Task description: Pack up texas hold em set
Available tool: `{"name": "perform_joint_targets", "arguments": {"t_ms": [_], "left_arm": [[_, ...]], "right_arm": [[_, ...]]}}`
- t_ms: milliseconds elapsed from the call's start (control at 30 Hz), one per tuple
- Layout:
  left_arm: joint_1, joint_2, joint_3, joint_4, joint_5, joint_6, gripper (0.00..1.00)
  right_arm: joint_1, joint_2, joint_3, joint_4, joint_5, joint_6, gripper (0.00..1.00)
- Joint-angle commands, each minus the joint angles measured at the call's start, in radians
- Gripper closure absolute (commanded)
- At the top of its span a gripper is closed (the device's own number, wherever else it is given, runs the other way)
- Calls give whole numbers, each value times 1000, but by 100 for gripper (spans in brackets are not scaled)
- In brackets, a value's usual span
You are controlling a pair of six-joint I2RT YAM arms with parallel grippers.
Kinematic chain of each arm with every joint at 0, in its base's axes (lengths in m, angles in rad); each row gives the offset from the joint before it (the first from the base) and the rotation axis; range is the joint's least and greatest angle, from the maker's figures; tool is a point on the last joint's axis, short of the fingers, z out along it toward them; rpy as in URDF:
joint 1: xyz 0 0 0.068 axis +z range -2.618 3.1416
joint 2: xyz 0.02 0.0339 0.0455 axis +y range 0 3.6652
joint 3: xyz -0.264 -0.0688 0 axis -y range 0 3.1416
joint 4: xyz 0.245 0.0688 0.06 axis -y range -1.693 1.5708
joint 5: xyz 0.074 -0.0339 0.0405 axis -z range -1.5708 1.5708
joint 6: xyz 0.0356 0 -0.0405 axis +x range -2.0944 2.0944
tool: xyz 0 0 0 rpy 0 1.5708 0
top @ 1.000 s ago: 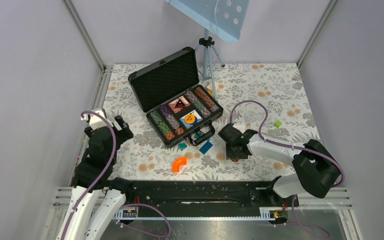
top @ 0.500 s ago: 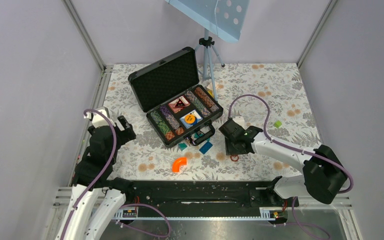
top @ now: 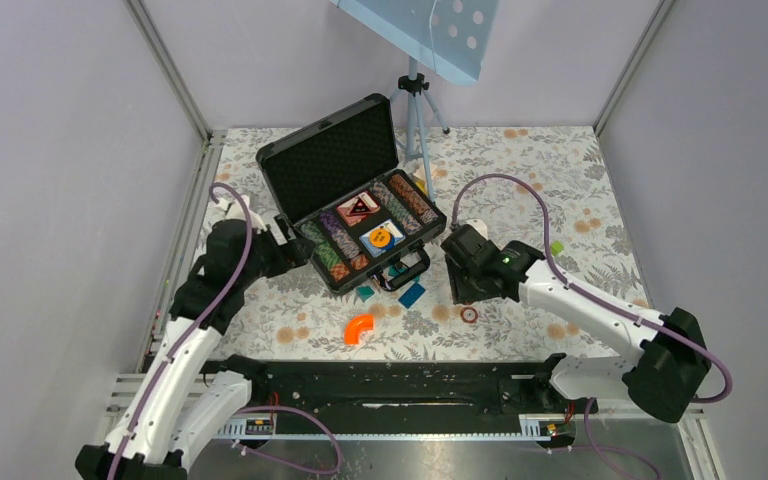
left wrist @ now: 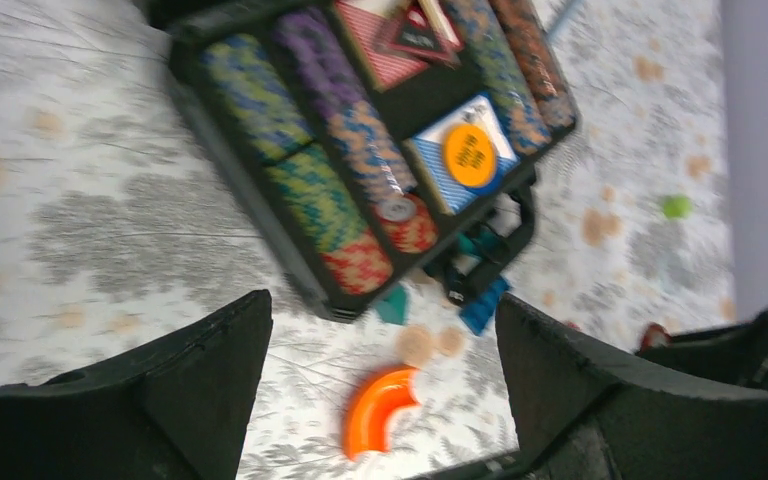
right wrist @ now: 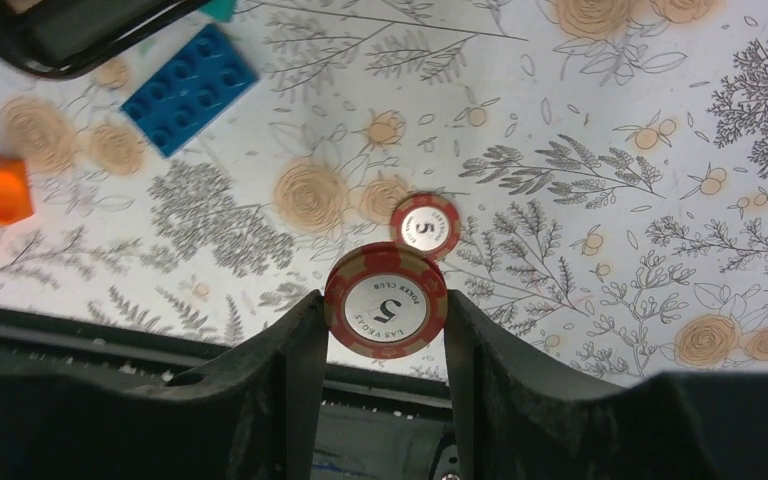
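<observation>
Briefcase (top: 330, 160) stands open in the middle of the flowered desk (top: 560, 190), with chip rows (top: 325, 245) and card decks (top: 381, 238) in its foam tray. Right fingers (right wrist: 295, 350) pinch a red chip (right wrist: 385, 303) by its edges; a second red chip (right wrist: 425, 226) lies on the desk close by. Left fingers (left wrist: 210, 370) are spread wide, holding nothing, near the case's left end.
</observation>
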Motion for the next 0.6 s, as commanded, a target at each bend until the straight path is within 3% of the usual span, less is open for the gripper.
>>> {"name": "perform_joint_targets", "arguments": {"t_ms": [0,300,567], "left_arm": [[7,38,-75,236,335,-153,19],[-11,94,-259,665,651,-434,20],[-154,99,-404,972,636,-648,20]], "right_arm": [[56,-16,119,-118,-4,-56,100],[189,23,347,-243,-48,-115,100],[221,56,476,-303,-135,-148,100]]}}
